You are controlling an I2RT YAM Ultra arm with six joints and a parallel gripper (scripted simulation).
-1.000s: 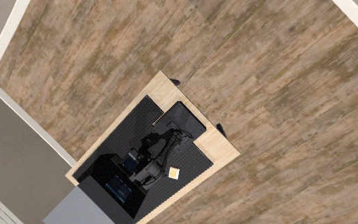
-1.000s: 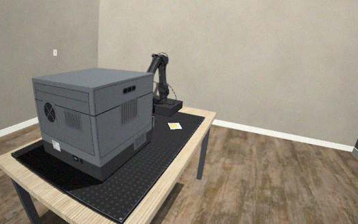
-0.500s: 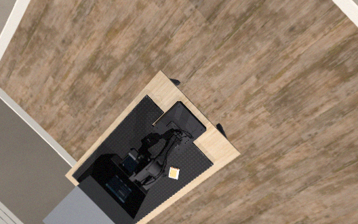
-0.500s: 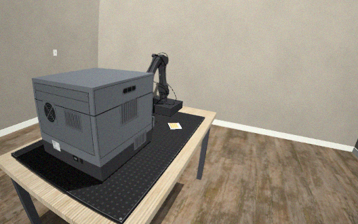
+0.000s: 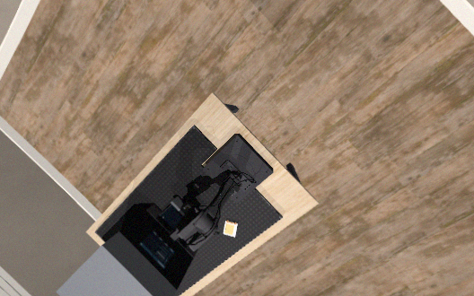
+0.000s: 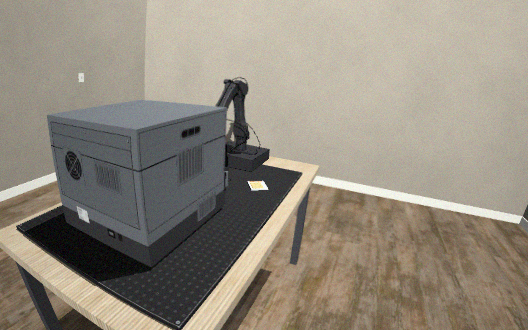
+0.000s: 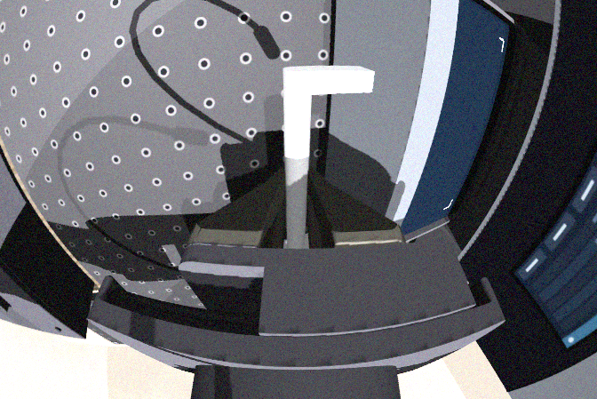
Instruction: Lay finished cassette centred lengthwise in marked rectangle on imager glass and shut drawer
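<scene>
In the wrist view my gripper (image 7: 296, 176) is shut on a thin white cassette (image 7: 298, 119), which I see edge-on with a short white lip at its far end. I hold it above the perforated mat (image 7: 96, 71), just left of the open drawer of the grey imager IM (image 6: 136, 165) (image 5: 104, 274). The drawer's dark blue glass (image 7: 463, 119) (image 5: 171, 214) is bare. Two white corner marks show on it, one (image 7: 501, 43) at the far end and one (image 7: 448, 203) at the near end. No label on the held cassette shows. The imager hides the gripper in the exterior view.
A second, yellow-and-white cassette (image 5: 230, 228) (image 6: 257, 185) lies flat on the black mat (image 5: 252, 220) (image 6: 196, 280) near the arm's base (image 6: 246, 157). The imager's blue button panel (image 7: 554, 250) is at the right. The wooden table (image 5: 288, 188) (image 6: 281, 166) borders the mat.
</scene>
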